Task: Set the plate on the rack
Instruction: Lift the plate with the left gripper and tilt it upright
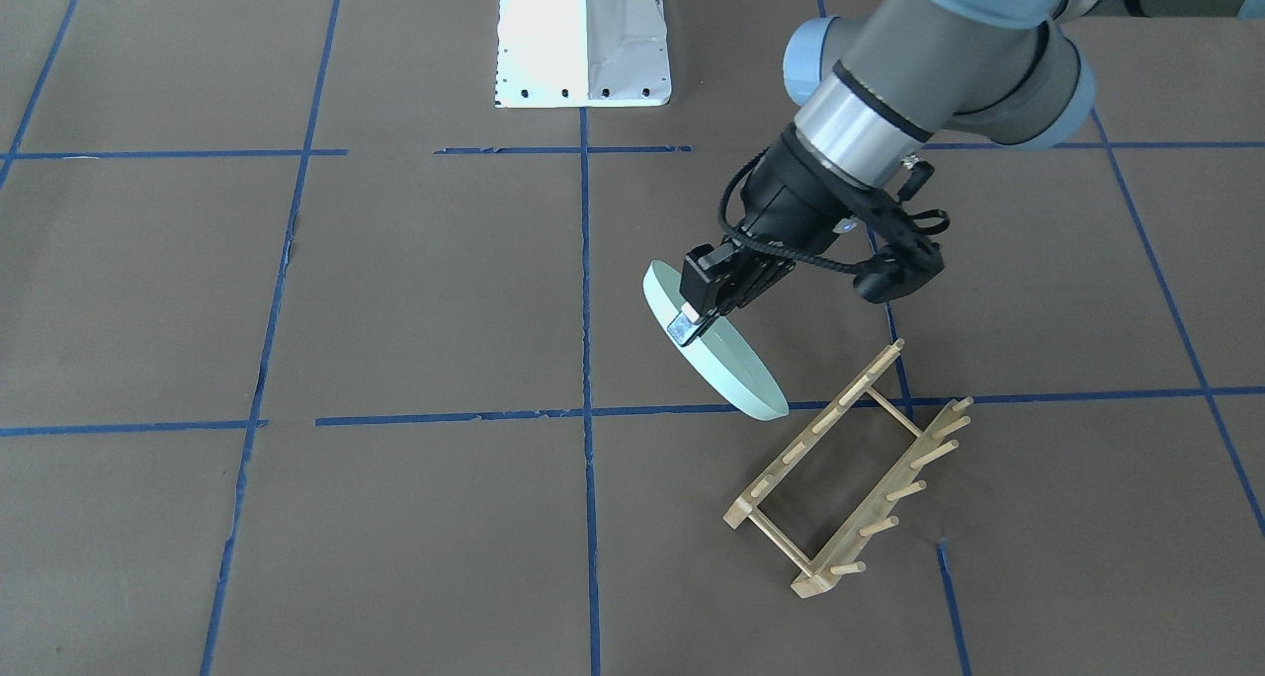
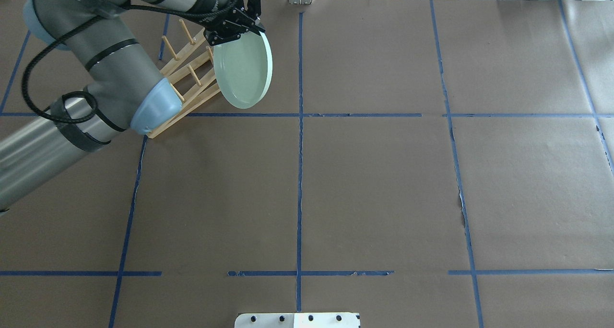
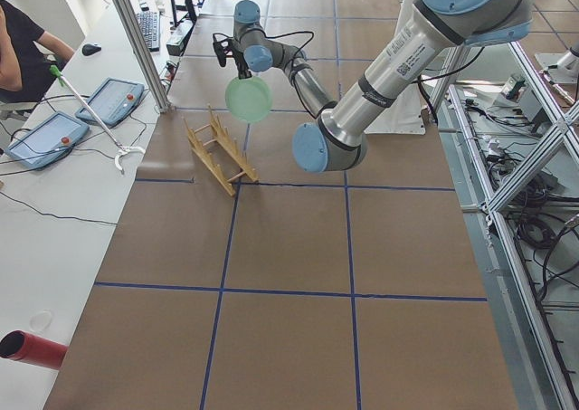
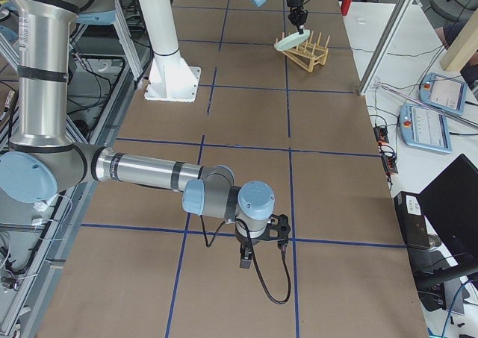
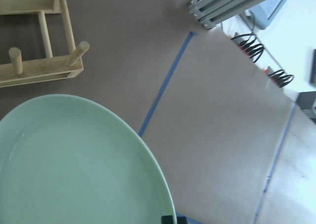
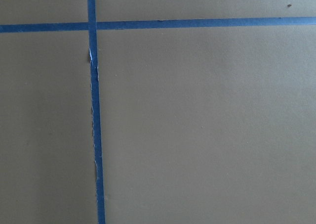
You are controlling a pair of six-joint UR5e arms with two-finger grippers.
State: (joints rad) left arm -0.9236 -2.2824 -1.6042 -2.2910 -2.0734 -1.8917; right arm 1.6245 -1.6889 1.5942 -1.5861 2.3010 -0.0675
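Observation:
The pale mint-green plate hangs tilted on edge in the air, just beside the near end of the light wooden rack. My left gripper is shut on the plate's upper rim. In the overhead view the plate overlaps the rack's right end. The left wrist view shows the plate below the rack's end rail and pegs, apart from them. My right gripper hangs low over the brown table far from the rack. It is open.
The white robot base plate sits at the table's robot-side edge. Blue tape lines grid the brown table cover. An operator's desk with tablets lies beyond the rack's side of the table.

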